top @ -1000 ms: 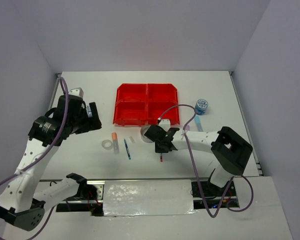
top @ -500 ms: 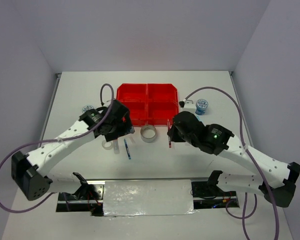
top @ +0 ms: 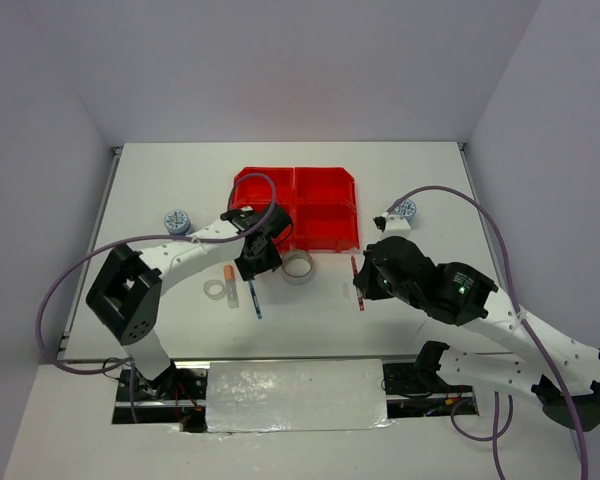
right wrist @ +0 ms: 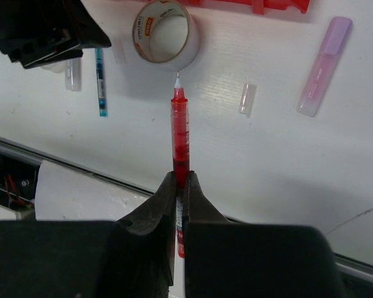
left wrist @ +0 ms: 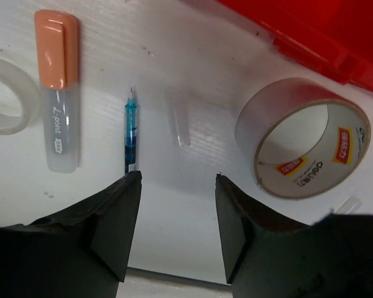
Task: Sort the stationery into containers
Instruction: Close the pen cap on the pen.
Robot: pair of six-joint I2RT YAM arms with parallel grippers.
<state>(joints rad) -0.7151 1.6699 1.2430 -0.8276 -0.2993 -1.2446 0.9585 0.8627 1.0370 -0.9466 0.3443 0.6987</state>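
The red pen (right wrist: 180, 130) is being judged light, stiff and smooth-skinned, so it is likely to swivel or slide when pinched at one end only. A hold across the barrel nearer the middle would be steadier. It is being shown as a slim, translucent red barrel with a fine pale tip, pointing toward the top of the right wrist view at centre frame. Its middle is being clamped by the right claw (right wrist: 180, 181), whose jaws are being pressed tight against it. It appears to be carried above the desk (top: 430, 170).

The blue pen (left wrist: 130, 133) is being judged much the same: thin, rigid, lying low, best taken across mid-barrel. It is being seen left of centre in the left wrist view, flat on the desk, just beyond one finger of the left claw (left wrist: 177, 186). That claw's jaws are being held apart with nothing between them. A small clear cap (left wrist: 179, 121) is lying in line with the gap.

Further out, the silvery tape ring (left wrist: 280, 99) is being seen at right, just beside the red tray (left wrist: 336, 31). An orange-capped stick (left wrist: 57, 93) and the clear tape ring (left wrist: 12, 126) are lying at upper left.
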